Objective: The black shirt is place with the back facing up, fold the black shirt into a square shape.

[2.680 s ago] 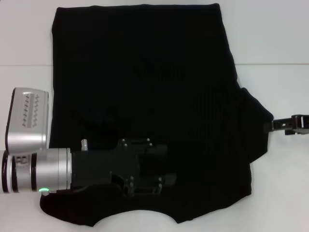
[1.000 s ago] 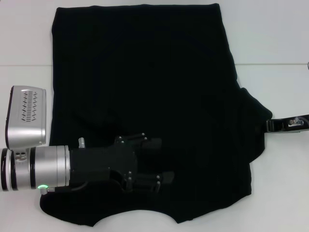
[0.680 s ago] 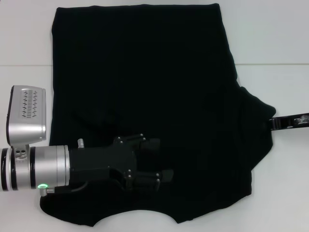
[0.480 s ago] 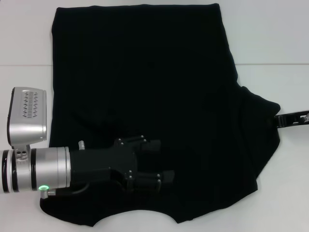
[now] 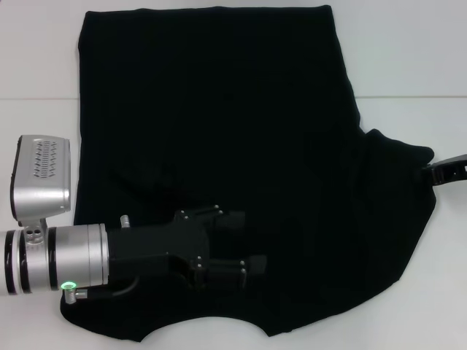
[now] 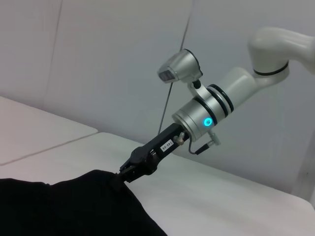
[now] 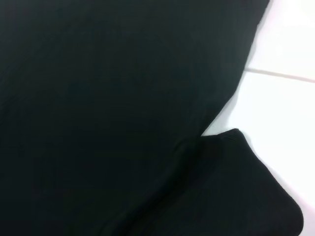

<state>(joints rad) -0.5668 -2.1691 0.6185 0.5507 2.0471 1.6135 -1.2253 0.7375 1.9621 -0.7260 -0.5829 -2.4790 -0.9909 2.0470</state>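
The black shirt (image 5: 219, 109) lies spread flat on the white table (image 5: 408, 58), plain side up, with no lettering showing. My left gripper (image 5: 244, 242) reaches in from the left and hovers low over the shirt's near left part, its fingers apart with nothing between them. At the shirt's right edge, my right gripper (image 5: 430, 173) is shut on the tip of the sleeve (image 5: 398, 168), which is drawn out to the right. In the left wrist view the right gripper (image 6: 125, 173) pinches the corner of the shirt (image 6: 74, 206). Only the shirt (image 7: 98, 98) and table show in the right wrist view.
White table surface borders the shirt on the left, right and near sides. A seam line (image 5: 408, 98) runs across the table. A pale wall (image 6: 98, 59) stands behind the right arm (image 6: 221, 105).
The right gripper has pulled the sleeve tip farther right, stretching the sleeve outward. The left arm has drifted slightly toward the near edge.
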